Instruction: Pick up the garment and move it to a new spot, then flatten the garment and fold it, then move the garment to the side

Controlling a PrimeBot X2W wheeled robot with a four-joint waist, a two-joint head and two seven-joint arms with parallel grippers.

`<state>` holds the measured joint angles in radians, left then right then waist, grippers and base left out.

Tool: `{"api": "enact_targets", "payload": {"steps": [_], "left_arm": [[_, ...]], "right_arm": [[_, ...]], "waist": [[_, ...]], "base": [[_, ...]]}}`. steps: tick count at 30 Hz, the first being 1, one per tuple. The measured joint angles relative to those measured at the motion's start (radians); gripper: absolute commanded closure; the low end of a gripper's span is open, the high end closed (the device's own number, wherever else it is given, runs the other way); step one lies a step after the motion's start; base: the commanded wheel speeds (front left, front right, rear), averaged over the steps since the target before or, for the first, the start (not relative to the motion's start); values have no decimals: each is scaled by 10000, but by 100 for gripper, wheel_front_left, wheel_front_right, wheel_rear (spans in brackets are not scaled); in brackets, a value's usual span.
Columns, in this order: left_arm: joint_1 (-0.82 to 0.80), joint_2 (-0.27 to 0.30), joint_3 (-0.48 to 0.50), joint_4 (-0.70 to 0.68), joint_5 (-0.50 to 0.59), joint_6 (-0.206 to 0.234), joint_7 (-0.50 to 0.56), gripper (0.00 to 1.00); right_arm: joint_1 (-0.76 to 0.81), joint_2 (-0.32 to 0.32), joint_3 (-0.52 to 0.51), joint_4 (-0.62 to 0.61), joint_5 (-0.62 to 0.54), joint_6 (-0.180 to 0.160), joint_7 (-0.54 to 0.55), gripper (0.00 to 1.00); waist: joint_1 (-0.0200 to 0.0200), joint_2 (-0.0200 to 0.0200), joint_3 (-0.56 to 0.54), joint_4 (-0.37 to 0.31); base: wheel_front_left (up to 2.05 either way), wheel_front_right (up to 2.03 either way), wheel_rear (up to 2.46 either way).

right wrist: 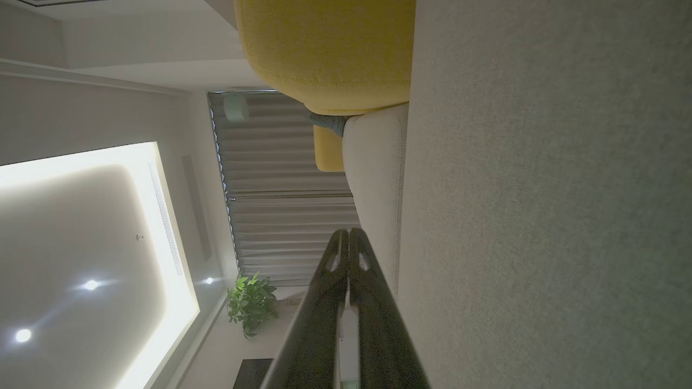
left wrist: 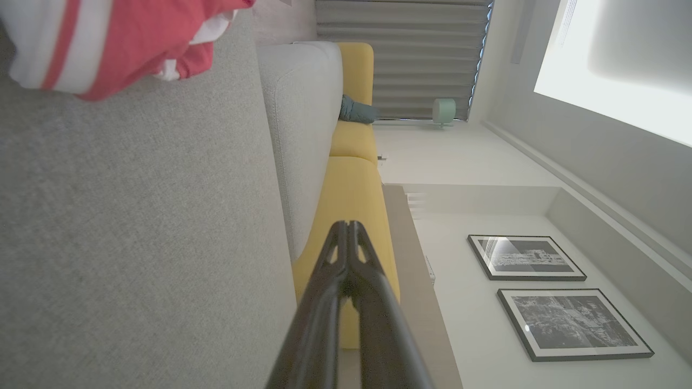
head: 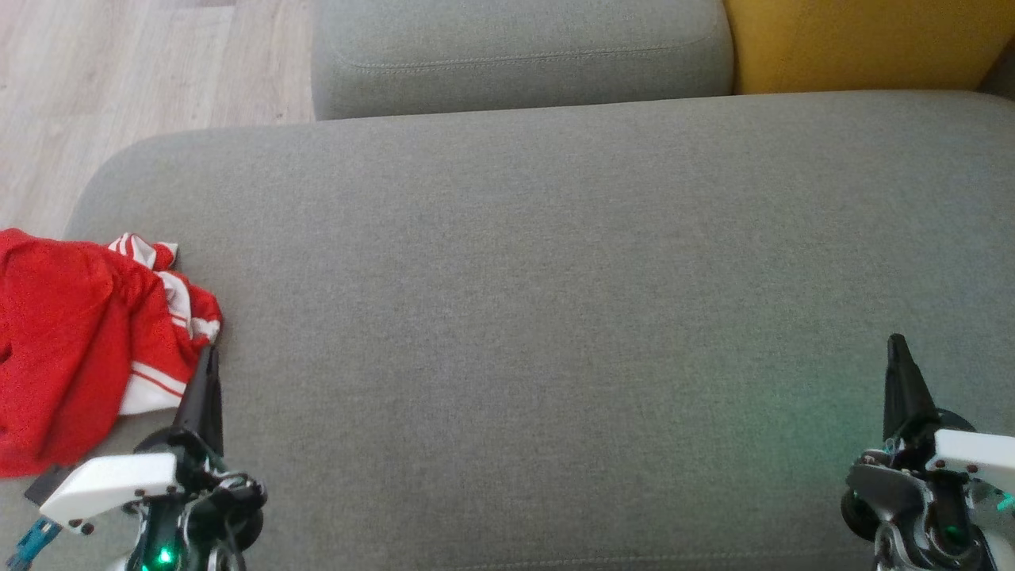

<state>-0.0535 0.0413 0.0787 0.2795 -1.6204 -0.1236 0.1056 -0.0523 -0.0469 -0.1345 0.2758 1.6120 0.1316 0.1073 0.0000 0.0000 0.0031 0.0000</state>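
The garment (head: 75, 341) is red with white striped trim and lies crumpled at the left edge of the grey cushion (head: 539, 277). In the left wrist view a part of the garment (left wrist: 108, 38) fills the upper left corner. My left gripper (head: 209, 353) is shut and empty, its tip just beside the garment's right edge. Its closed fingers (left wrist: 330, 270) point past the cushion toward the room. My right gripper (head: 898, 342) is shut and empty at the lower right, over bare cushion, far from the garment. Its fingers (right wrist: 338, 259) are pressed together.
A second grey cushion (head: 523, 55) and a yellow cushion (head: 864, 44) lie beyond the far edge. Wooden floor (head: 119, 79) shows at the upper left. The cushion's rounded left edge drops off beside the garment. Framed pictures (left wrist: 573, 324) hang on the wall.
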Motion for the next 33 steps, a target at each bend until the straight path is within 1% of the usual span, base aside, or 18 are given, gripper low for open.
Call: {"api": "enact_targets", "payload": {"steps": [17, 18, 23, 33], "left_arm": [[0, 0, 0, 0, 0, 0, 0, 100], [0, 0, 0, 0, 0, 0, 0, 0], [387, -94, -44, 464, -6, 19, -17, 0], [445, -100, -334, 428, 52, 19, -297, 0]], "right_arm": [[0, 0, 0, 0, 0, 0, 0, 100], [0, 0, 0, 0, -2, 0, 0, 0], [322, 33, 36, 407, 0, 0, -13, 0], [413, 31, 297, 278, -284, 0, -244, 0]], "waist": [[0, 0, 0, 0], [0, 0, 0, 0], [0, 0, 0, 0], [0, 0, -18, -3]], "base": [[0, 0, 0], [0, 0, 0], [0, 0, 0], [0, 0, 0]]}}
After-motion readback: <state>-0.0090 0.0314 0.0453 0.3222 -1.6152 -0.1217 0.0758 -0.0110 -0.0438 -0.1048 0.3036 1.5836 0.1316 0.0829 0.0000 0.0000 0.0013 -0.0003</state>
